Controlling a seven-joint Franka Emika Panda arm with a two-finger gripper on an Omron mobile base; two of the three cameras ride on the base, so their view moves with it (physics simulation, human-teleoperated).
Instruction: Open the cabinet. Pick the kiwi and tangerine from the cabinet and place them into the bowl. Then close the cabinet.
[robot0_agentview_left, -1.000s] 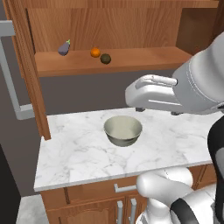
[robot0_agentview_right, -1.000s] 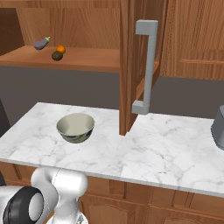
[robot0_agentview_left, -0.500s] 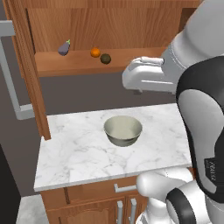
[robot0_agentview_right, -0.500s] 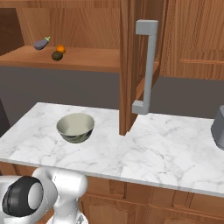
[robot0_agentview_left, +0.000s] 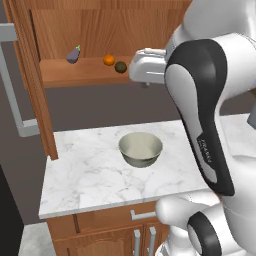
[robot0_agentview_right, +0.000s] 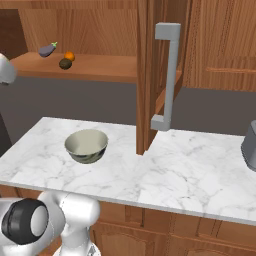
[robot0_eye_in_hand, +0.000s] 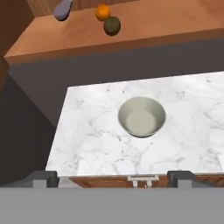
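Kiwi: tiny dark brown oval fruit (robot0_agentview_left: 120, 67) lies on the reddish-brown wooden cabinet (robot0_agentview_left: 90, 30) shelf, just beside the round orange tangerine (robot0_agentview_left: 109, 60), up behind the grey-beige bowl (robot0_agentview_left: 141, 149). Long axis unclear. Judged light, soft-skinned, prone to roll; grip across its middle. Gripper (robot0_eye_in_hand: 113, 177) fingers apart, empty.

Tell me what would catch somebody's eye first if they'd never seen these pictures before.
Probably the open cabinet, its doors swung wide with long grey bar handles. On its shelf sit three small things close together: a purple eggplant, a tangerine and a kiwi. Below, an empty bowl stands alone on the marble counter, and the big white arm looms at the right of the left base view.
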